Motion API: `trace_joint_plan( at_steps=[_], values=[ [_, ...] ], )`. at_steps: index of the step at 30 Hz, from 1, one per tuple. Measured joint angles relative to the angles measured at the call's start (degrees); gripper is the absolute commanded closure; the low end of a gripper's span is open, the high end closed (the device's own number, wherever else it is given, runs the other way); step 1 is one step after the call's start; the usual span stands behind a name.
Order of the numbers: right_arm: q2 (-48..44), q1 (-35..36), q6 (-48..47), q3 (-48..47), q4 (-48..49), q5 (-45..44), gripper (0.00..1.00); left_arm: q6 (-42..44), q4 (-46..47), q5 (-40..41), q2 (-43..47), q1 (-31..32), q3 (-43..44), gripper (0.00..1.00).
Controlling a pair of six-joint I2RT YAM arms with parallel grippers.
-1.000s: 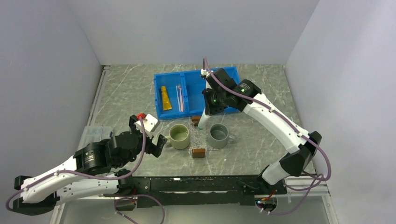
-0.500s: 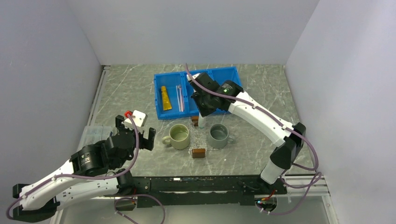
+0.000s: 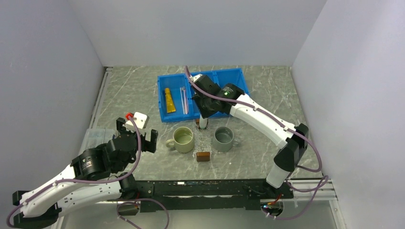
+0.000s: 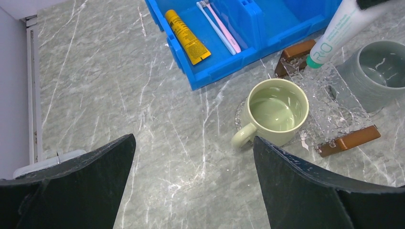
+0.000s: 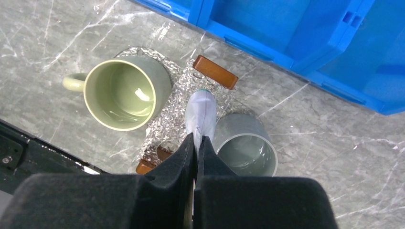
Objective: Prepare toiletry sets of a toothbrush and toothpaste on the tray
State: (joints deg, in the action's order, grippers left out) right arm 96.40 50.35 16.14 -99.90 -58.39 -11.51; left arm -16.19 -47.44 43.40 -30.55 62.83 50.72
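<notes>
While right gripper [image 5: 196, 139] pinches tube [image 5: 200, 112], cap [image 4: 315, 60] points down at tray's [image 4: 341, 114] 12 o'clock end.
Spread wide, left gripper [image 4: 192, 140] hovers at tray's 8 o'clock.

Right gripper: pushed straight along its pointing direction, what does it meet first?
Probably the tray: the toothpaste held in the right gripper points cap-down at it. Remaining gap unclear.

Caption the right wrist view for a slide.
Right gripper holds white, teal-capped toothpaste tube cap-down over clear tray between green mug and grey mug.
</notes>
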Motion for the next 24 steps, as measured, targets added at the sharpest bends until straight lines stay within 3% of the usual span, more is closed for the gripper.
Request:
trace_joint_plan(
  at_steps=[24],
  values=[
    [1.55, 0.0, 0.5, 6.99, 5.4, 0.11, 1.0, 0.24, 0.0, -0.04, -0.02, -0.5, -0.26, 0.01]
  ],
)
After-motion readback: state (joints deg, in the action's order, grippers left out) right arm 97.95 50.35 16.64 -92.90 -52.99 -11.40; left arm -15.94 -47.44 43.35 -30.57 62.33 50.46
